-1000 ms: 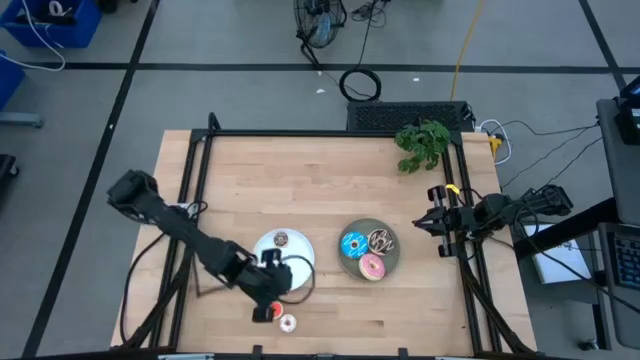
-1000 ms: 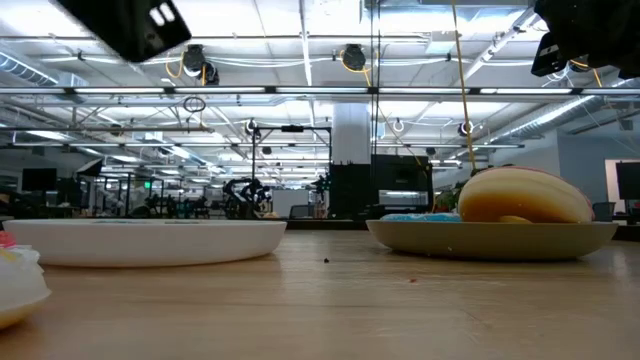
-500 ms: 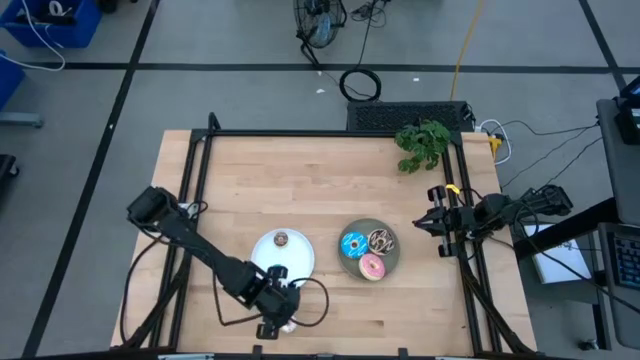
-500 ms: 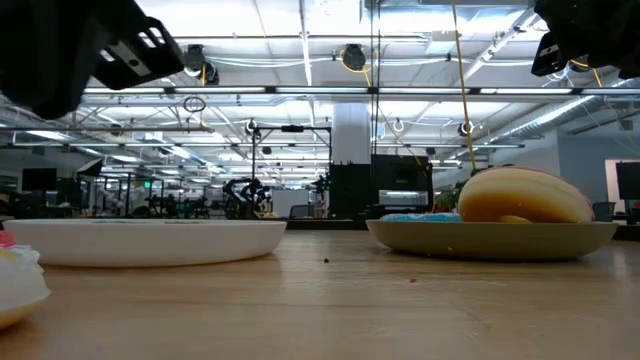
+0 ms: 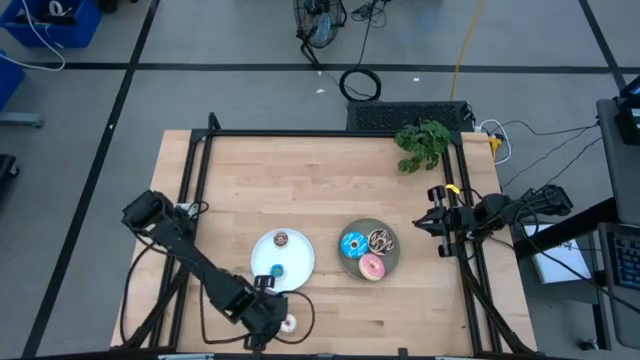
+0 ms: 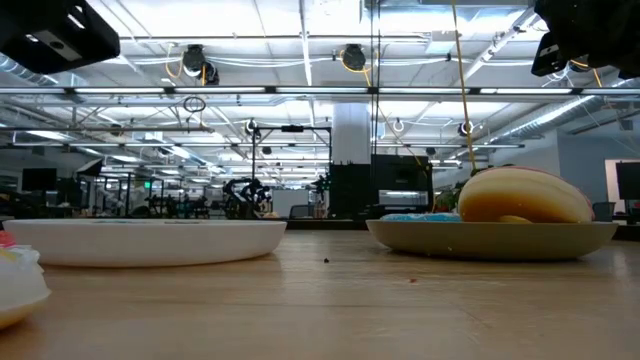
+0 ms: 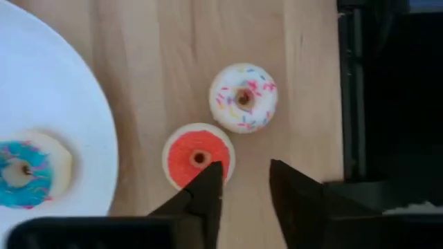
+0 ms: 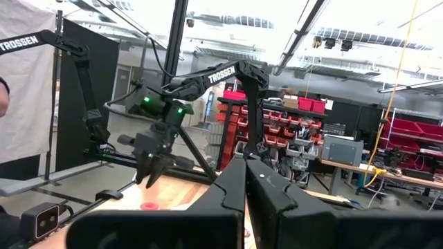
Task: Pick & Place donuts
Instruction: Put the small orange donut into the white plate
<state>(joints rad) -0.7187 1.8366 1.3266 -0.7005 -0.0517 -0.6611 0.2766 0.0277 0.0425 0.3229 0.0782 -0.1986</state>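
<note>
You see the tiny red donut and the white sprinkled donut lying close together on the surface, just beside the white plate. Your left hand hangs above them, a little open and empty. Your right hand waits at the right edge, fingers closed

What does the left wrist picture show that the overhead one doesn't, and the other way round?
Only the left wrist view shows the red donut on the wood and the white donut's sprinkles. Only the high view shows the grey plate with three larger donuts, the tiny brown donut and the right end effector at the table's edge. Both show the white plate and tiny blue donut.
</note>
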